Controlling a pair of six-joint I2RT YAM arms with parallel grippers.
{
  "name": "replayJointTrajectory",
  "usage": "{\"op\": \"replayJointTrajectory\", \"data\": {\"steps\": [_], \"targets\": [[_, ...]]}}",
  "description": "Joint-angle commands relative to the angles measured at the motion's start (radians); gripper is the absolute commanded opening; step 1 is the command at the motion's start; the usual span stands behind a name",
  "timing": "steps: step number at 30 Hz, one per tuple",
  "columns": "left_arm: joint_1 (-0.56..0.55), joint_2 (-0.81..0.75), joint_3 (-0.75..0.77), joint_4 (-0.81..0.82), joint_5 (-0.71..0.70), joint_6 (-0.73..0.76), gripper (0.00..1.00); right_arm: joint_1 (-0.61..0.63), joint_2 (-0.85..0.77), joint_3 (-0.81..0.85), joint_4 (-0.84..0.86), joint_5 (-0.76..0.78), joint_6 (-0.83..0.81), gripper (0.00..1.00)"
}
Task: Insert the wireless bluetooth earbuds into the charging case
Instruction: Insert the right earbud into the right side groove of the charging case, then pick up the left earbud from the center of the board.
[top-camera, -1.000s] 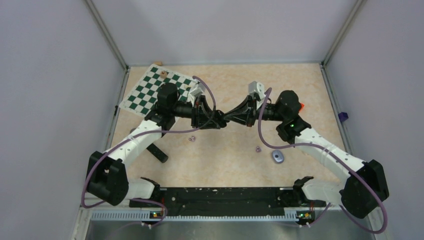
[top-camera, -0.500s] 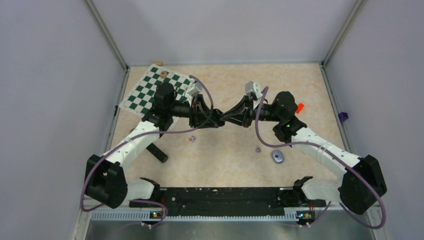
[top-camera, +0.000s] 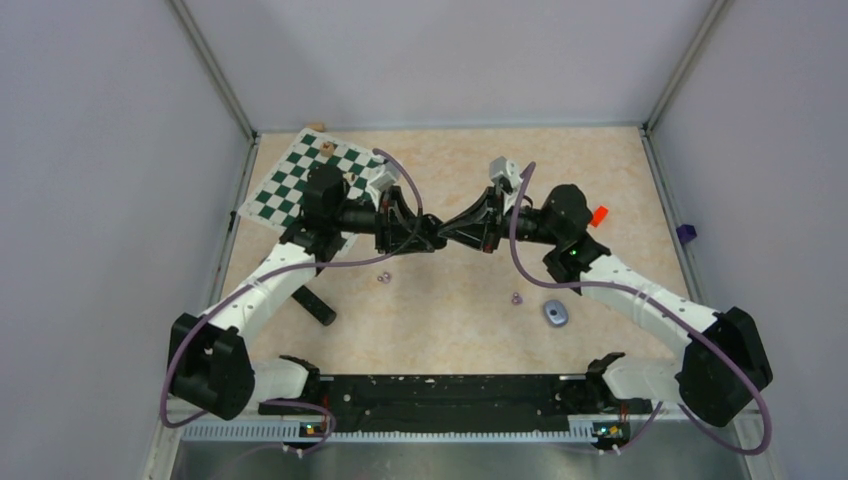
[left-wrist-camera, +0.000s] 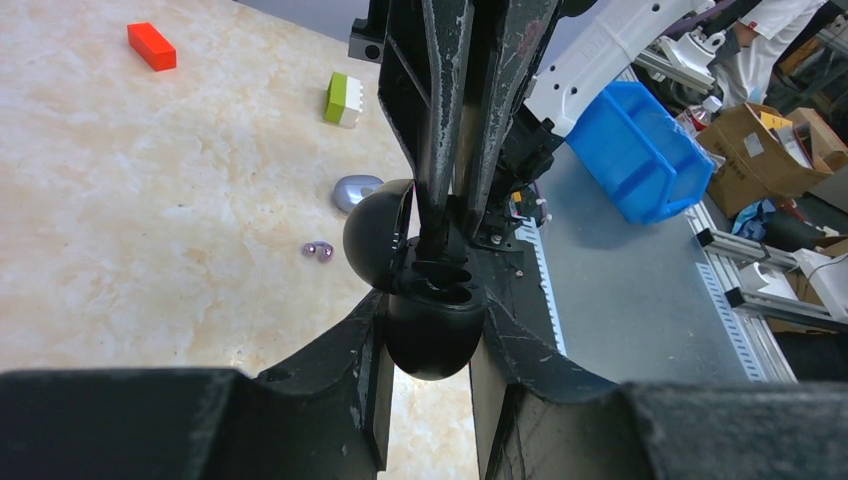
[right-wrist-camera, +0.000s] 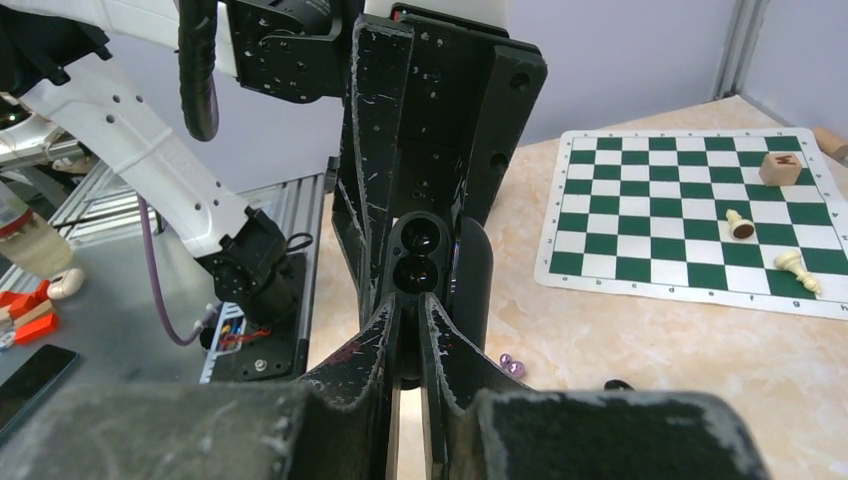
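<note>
The charging case (left-wrist-camera: 432, 335) is being held in the air above the middle of the tabletop (top-camera: 460, 330). It is being clamped between the left arm's fingers (left-wrist-camera: 345, 365), with its lid hanging open. The right arm's fingers (right-wrist-camera: 450, 365), standing almost together, are being pointed tip-first at the case's two sockets. The seating of a black bud is therefore judged to be the step in hand, though whether one is being pinched cannot be told. A straight push and a gentle release are being called for next.

Grey walls (top-camera: 100, 200) are enclosing the pale marbled tabletop. A chessboard (top-camera: 300, 185) is lying far left and a pale oval case (top-camera: 556, 313) near right. One purple earbud (top-camera: 383, 277) is lying left of centre, and another purple earbud (top-camera: 516, 297) is lying just beside the oval case.
</note>
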Motion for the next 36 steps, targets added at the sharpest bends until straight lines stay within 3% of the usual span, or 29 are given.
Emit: {"op": "replayJointTrajectory", "data": {"steps": [1,8,22,27,36], "targets": [[0.012,-0.053,0.011,0.022,0.013,0.030,0.00,0.030,0.020,0.024,-0.029,0.051,0.021,0.09],[0.016,-0.053,0.012,0.018,0.013,0.032,0.00,0.049,0.034,0.041,-0.064,0.077,0.000,0.12],[0.019,-0.060,0.017,-0.011,0.012,0.056,0.00,0.042,-0.020,0.186,-0.288,0.014,-0.126,0.45],[0.018,-0.061,0.021,-0.037,0.013,0.081,0.00,0.014,-0.057,0.223,-0.328,-0.024,-0.133,0.47],[0.018,-0.067,0.050,-0.142,0.029,0.164,0.00,-0.044,-0.107,0.200,-0.320,0.011,-0.157,0.41]]}}
